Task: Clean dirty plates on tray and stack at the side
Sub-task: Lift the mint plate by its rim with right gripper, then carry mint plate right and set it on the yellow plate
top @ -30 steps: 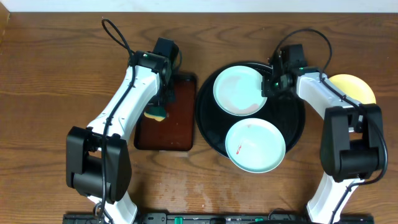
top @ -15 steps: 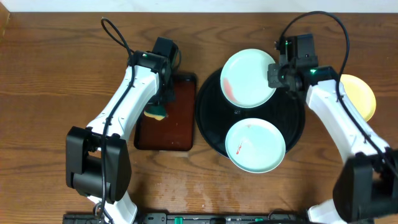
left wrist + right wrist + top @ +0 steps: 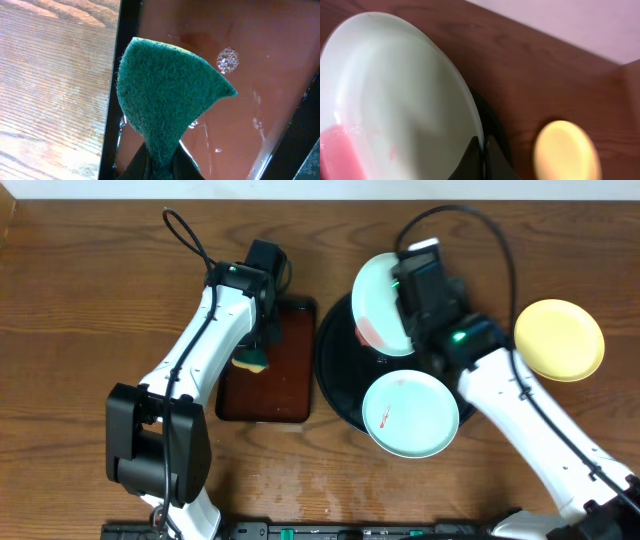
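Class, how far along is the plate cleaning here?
Done: pale yellow round plate sits off the round black tray. In hand: right gripper tilts a red-smeared aqua plate; left gripper holds the green sponge. Left: wiping it, plus the smeared aqua plate on the tray.

Plate (image 3: 410,414) on tray (image 3: 338,385); rect. tray (image 3: 290,375) to its left.

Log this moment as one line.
left claw: shut on sponge over brown tray | right claw: holding aqua plate tilted above black tray | yellow plate: on table
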